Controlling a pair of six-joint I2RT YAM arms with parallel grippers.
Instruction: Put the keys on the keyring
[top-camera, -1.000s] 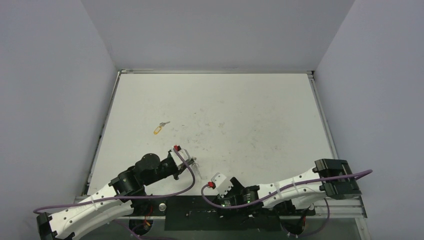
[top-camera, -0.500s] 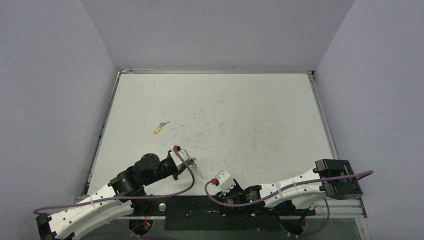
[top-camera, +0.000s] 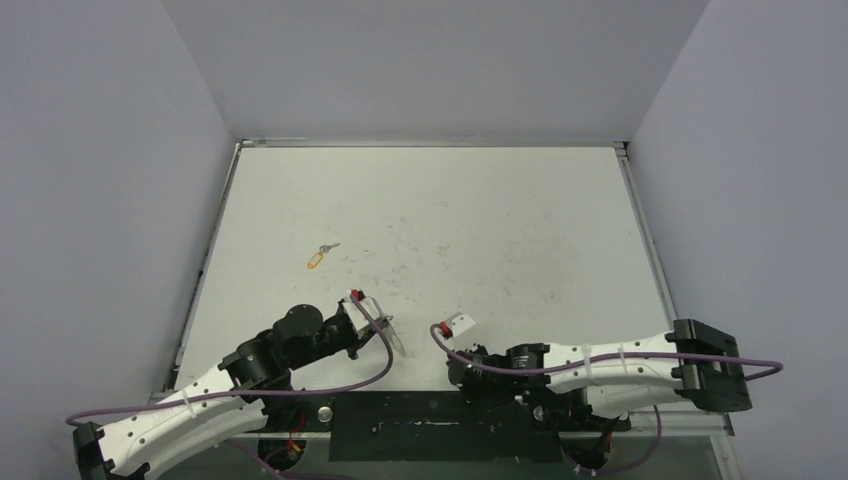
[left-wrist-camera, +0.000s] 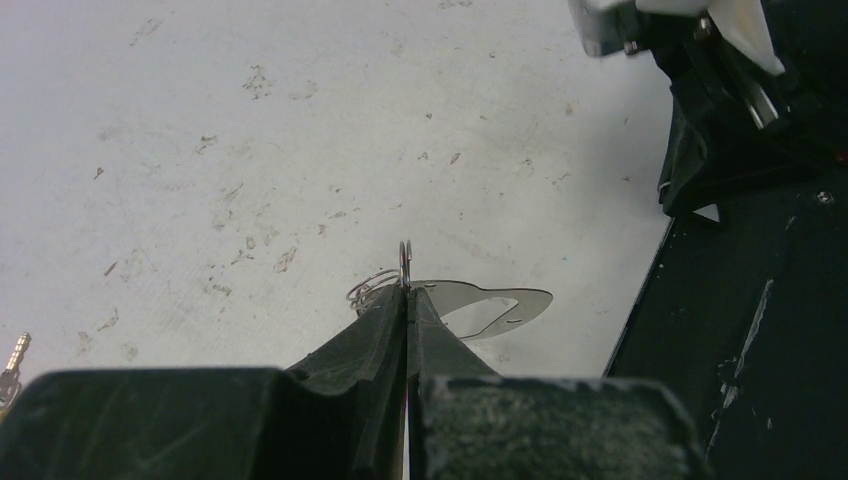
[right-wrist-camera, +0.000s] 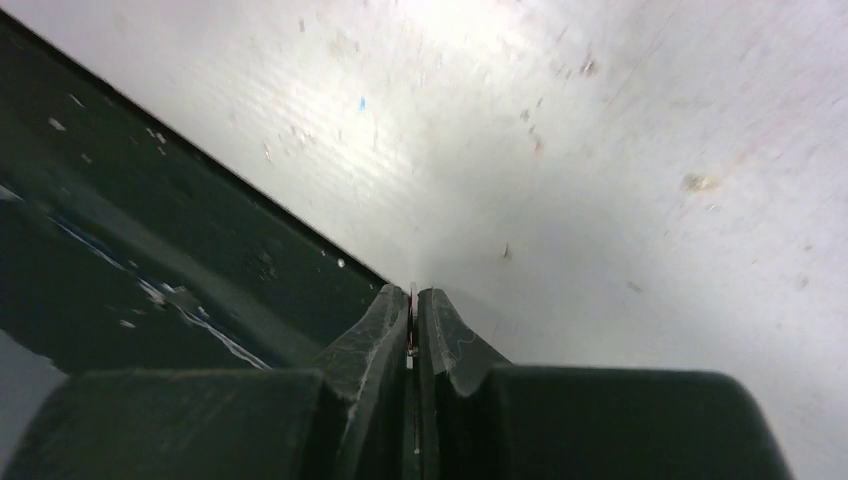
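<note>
On the left part of the white table (top-camera: 480, 220) lies a key with a yellow tag (top-camera: 318, 257), flat on the surface, well apart from both arms and touched by nothing.

Nearer the front, the left gripper (left-wrist-camera: 406, 292) is clenched. Its two fingertips (left-wrist-camera: 385, 320) press together on a thin wire ring that stands upright between them. This ring belongs to the keyring (left-wrist-camera: 452, 293), whose flat silver oval loop juts out to the right of the fingertips, well above the table. A few more small rings (left-wrist-camera: 368, 289) bunch on the left of the fingertips. In the top view the keyring shows only as a pale glint at the tip of the left arm, close to the table's near edge.

Further right, the right gripper (right-wrist-camera: 413, 298) is also clamped tight, its jaws meeting with only a hairline gap. Whether anything is pinched in that gap cannot be told. It points down where the white surface meets the black mounting plate (right-wrist-camera: 150, 250) along the front of the table. No other key can be made out in these views
</note>
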